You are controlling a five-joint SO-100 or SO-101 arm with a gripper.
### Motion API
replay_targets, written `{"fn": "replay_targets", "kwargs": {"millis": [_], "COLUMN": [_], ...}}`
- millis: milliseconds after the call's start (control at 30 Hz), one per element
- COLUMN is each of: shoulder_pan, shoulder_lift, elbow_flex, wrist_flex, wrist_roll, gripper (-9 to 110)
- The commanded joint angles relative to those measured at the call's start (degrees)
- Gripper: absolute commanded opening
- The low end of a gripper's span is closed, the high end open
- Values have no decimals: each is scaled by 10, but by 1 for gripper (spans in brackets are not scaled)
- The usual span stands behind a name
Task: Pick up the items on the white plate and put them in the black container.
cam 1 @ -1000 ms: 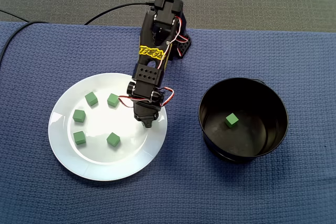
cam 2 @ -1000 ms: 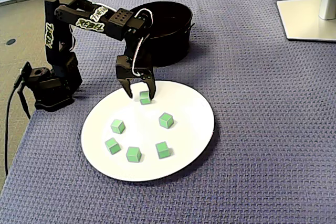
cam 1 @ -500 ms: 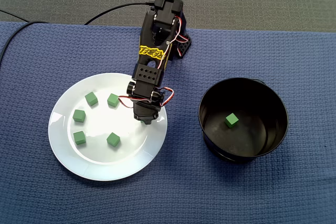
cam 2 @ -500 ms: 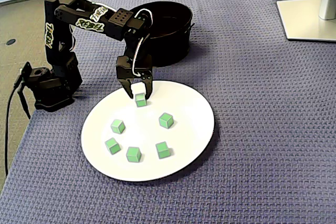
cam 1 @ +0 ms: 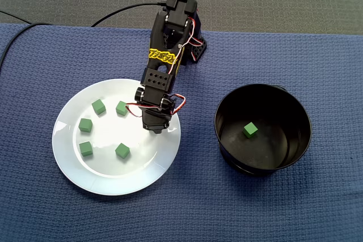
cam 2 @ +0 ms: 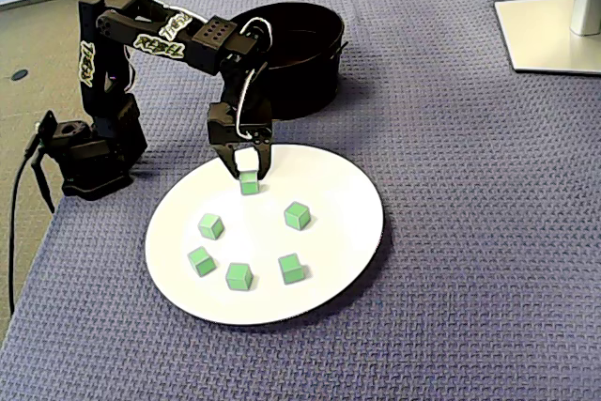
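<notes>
A white plate (cam 1: 113, 181) (cam 2: 343, 199) lies on the blue cloth with several small green cubes on it, such as one cube (cam 1: 122, 151) (cam 2: 297, 215). My gripper (cam 1: 154, 129) (cam 2: 246, 174) stands over the plate's edge nearest the arm base, its fingers closed against a green cube (cam 2: 249, 183) that rests low at the plate surface. That cube is hidden under the gripper in the fixed view from above. The black container (cam 1: 262, 160) (cam 2: 305, 91) holds one green cube (cam 1: 250, 130).
The arm base (cam 2: 89, 152) sits at the cloth's edge, with a black cable (cam 1: 119, 11) trailing off behind it. A white monitor stand (cam 2: 549, 30) occupies the far right corner of the side fixed view. Blue woven cloth (cam 1: 187, 208) covers the table.
The gripper has shifted slightly sideways and its fingers have closed in on the green cube, which shifted a little toward the plate's middle between them.
</notes>
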Motion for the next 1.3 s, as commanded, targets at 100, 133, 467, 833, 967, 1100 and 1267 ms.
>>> {"fn": "replay_targets", "kwargs": {"millis": [100,133,467,833,967,1100,1267], "shoulder_pan": [33,40,68,-342,-420,-490,-511], "shoulder_lift": [97,115,392,499,472,425,370], "elbow_flex": [-78,-82,-226,-236,-64,106,188], "wrist_flex": [74,72,44,-78,-163,-247,-319], "wrist_roll": [-38,-46,-155,-156,-88,-38,31], "gripper": [0,0,0,0,0,0,0]}}
